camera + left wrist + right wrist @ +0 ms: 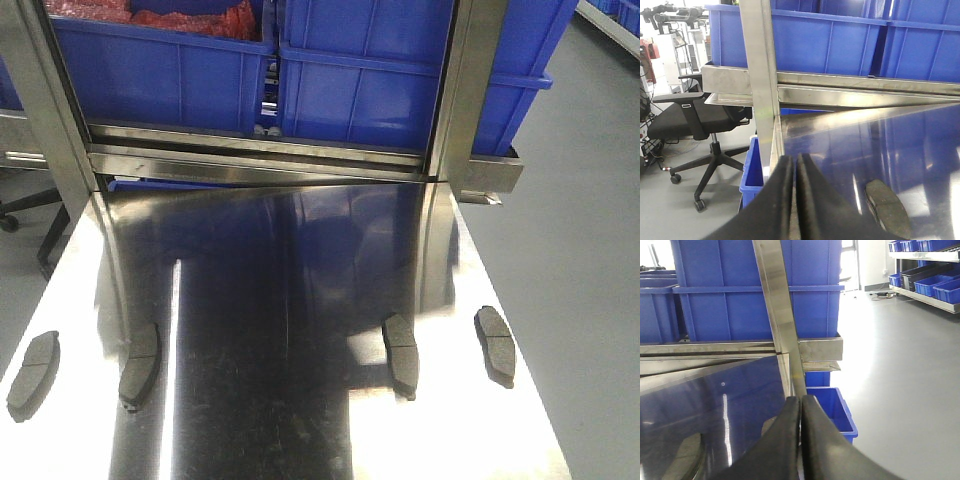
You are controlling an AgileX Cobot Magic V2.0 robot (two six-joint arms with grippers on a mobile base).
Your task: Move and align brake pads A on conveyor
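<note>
brake pads a (401, 355) lay spaced across the steel table (280, 300), seemingly staged for pickup; left gripper (794, 159) and right gripper (801, 400) were clenched, empty.

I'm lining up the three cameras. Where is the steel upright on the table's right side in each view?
Front view: the right upright stands upper right, in front of the blue bins.
Left wrist view: not in it; the post there is the left upright.
Right wrist view: the right upright slants from top centre to mid-frame.
Shared landmark: the shiny steel table, in all three.
</note>
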